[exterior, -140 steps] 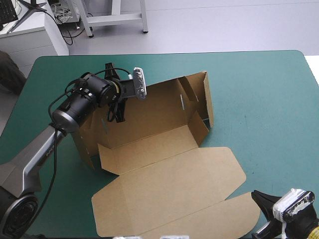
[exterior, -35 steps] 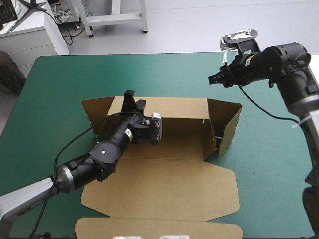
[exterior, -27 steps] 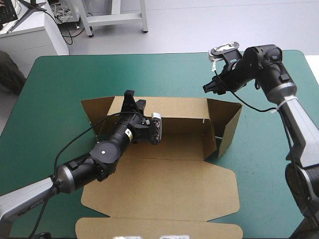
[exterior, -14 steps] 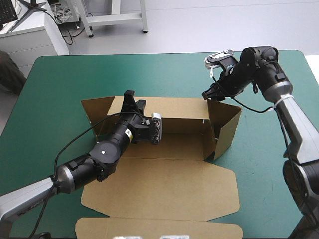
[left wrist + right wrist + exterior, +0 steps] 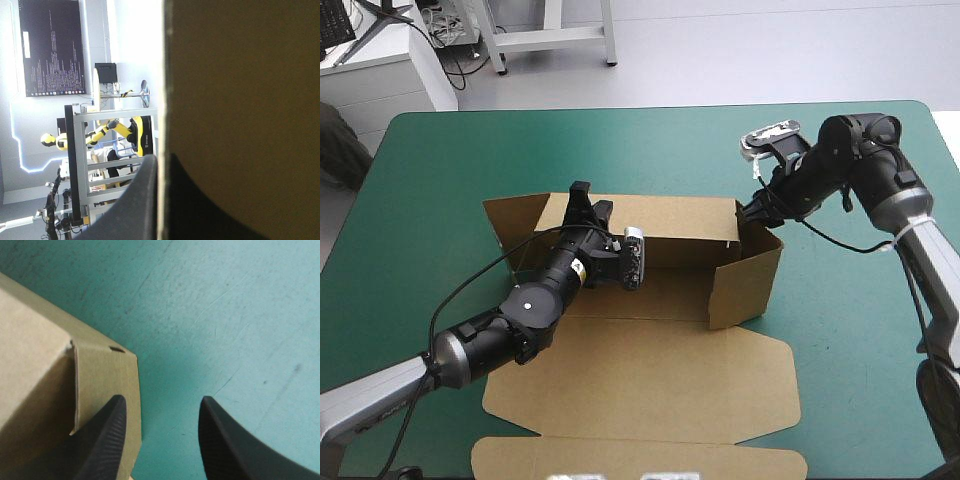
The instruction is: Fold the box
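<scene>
The brown box lies in the middle of the table, its long back wall upright and the lid flat toward the front. My left gripper is shut on the back wall's top edge; in the left wrist view the board runs between its black fingers. My right gripper is open at the back right corner, where the right end flap stands folded in across the box's end. One finger rests against that corner of the box; the other is over the bare cover.
The left end flap angles outward at the back left. The lid's front flap reaches the table's front edge. Teal-green cover lies bare to the right of the box and behind it.
The right arm came down from the back right to the right end flap and pushed it inward, so it now stands across the box's end. The left gripper has kept its hold.
</scene>
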Robot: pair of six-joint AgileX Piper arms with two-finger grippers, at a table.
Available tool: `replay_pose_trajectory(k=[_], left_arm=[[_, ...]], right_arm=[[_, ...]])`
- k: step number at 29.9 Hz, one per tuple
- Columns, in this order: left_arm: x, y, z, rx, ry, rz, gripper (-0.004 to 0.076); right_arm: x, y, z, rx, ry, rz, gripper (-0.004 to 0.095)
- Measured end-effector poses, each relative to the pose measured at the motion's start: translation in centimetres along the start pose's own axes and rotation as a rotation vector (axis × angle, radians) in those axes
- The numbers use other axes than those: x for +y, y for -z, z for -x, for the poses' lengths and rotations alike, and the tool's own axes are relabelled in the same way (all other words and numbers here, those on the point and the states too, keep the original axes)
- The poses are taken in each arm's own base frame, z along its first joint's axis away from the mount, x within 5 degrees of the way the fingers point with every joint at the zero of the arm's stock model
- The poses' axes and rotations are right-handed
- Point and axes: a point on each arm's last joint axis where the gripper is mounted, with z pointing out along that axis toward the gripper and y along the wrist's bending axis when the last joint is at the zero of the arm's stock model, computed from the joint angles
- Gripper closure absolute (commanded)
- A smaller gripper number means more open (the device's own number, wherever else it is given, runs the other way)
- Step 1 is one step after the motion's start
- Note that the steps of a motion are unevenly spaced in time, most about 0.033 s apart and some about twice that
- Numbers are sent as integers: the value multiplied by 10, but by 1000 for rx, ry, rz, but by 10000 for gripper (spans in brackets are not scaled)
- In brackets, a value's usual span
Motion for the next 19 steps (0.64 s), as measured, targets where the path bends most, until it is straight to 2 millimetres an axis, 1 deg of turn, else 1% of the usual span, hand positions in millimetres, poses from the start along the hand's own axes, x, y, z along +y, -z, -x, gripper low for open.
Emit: replay_pose_trajectory(k=[4, 12, 19], left_arm=[[0, 0, 0, 0, -2, 0, 734], [0, 0, 0, 1, -2, 0, 734], [0, 0, 0, 1, -2, 0, 734]], right_arm=[[5, 0, -14, 24, 6, 19, 487], [16, 10, -39, 29, 37, 65, 490], [26, 4, -63, 66, 60, 125, 490]])
